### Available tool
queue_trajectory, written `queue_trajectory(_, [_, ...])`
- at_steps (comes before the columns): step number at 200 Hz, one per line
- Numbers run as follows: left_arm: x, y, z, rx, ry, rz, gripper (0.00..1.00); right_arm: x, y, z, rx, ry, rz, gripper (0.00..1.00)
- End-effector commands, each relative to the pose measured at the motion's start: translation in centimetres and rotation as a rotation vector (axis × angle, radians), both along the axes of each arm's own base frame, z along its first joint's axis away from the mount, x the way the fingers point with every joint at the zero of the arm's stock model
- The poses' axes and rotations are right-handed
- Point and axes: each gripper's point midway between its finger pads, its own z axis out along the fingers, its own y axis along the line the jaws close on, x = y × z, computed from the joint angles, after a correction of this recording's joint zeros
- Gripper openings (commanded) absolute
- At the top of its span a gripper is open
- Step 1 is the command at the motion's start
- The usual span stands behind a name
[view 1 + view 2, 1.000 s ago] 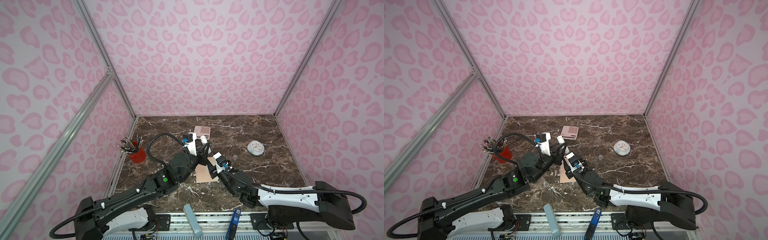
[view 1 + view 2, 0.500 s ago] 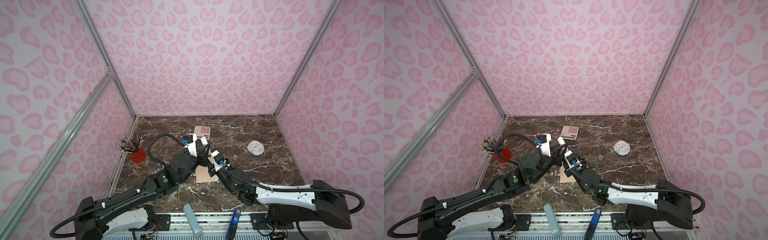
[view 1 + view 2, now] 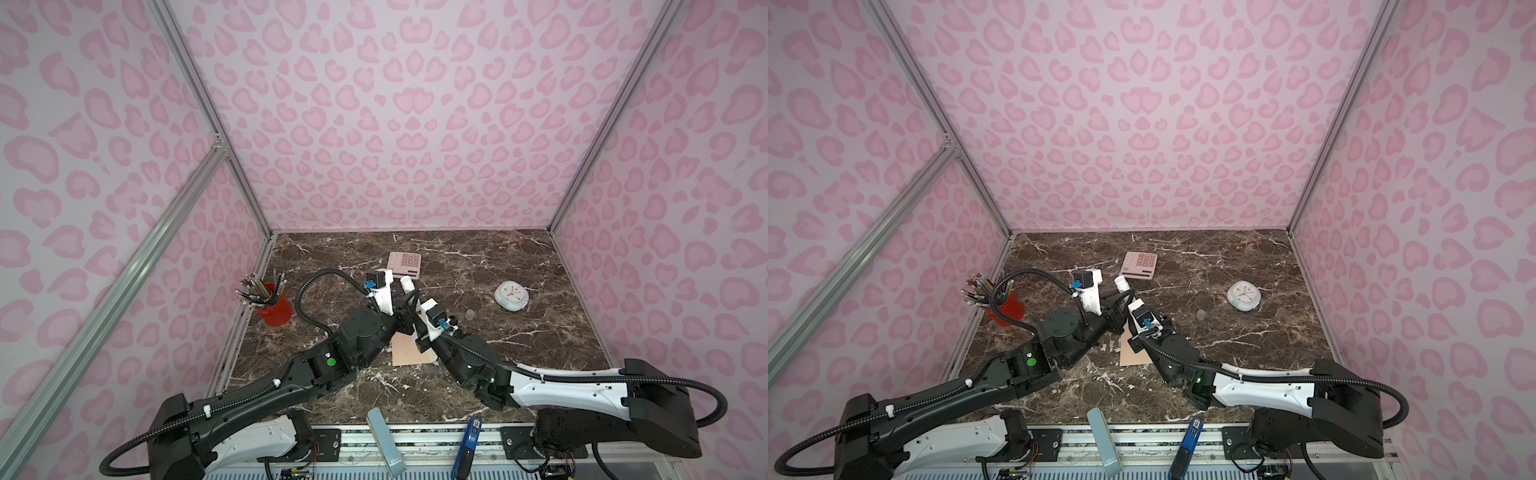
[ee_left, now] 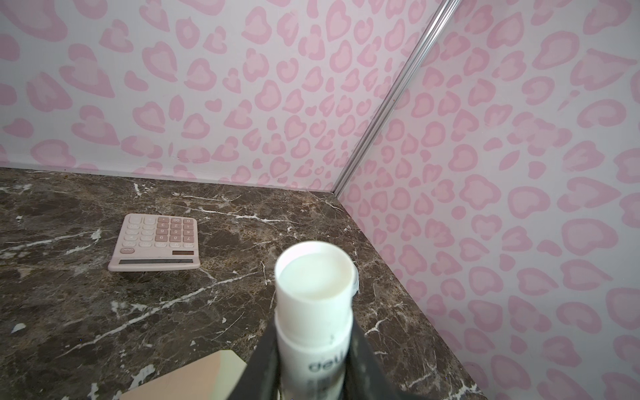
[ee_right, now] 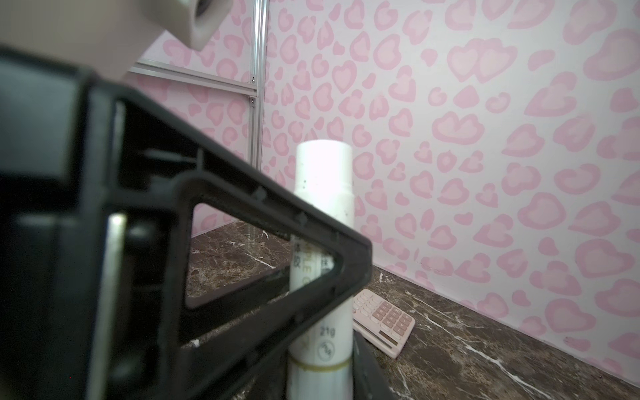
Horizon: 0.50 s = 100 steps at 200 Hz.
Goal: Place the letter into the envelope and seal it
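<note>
While one peach paper envelope (image 3: 409, 353) lies flat on the marble bench (image 3: 508, 340) under both arms, the left hand (image 4: 311, 349) clamps the single white glue stick (image 4: 313, 311), labelled "deli" and "21g". The right hand (image 5: 322, 377) has a finger (image 5: 367, 367) against its base, can't tell if it's gripping. Also one pink calculator (image 3: 404, 264), one round clock (image 3: 511, 295), one red pencil cup (image 3: 275, 309).

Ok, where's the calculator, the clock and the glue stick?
Calculator (image 3: 404, 264): in a top view, on its keys.
Clock (image 3: 511, 294): in a top view, on its face.
Glue stick (image 4: 313, 277): left wrist view, on its white end.
</note>
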Motion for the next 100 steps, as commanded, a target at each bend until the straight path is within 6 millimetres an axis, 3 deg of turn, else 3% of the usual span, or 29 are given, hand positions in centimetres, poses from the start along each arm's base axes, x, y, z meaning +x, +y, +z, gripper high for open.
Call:
queue_trajectory(1, [-0.08,-0.21,0.35,-0.026,-0.005,-0.010,0.08,0.00,0.29,0.50,0.022,-0.001,0.010,0.28])
queue_trajectory(34, [-0.17,-0.26,0.44,-0.025,-0.008,-0.017,0.08,0.01,0.26,0.31,0.020,0.007,0.010,0.26])
queue_trajectory(60, [-0.21,-0.19,0.54,-0.021,-0.011,-0.017,0.08,0.13,0.22,-0.03,0.011,0.016,0.004,0.41])
queue_trajectory(100, [-0.23,-0.11,0.62,-0.020,-0.014,-0.016,0.08,0.17,0.10,-0.30,0.011,0.023,-0.002,0.37])
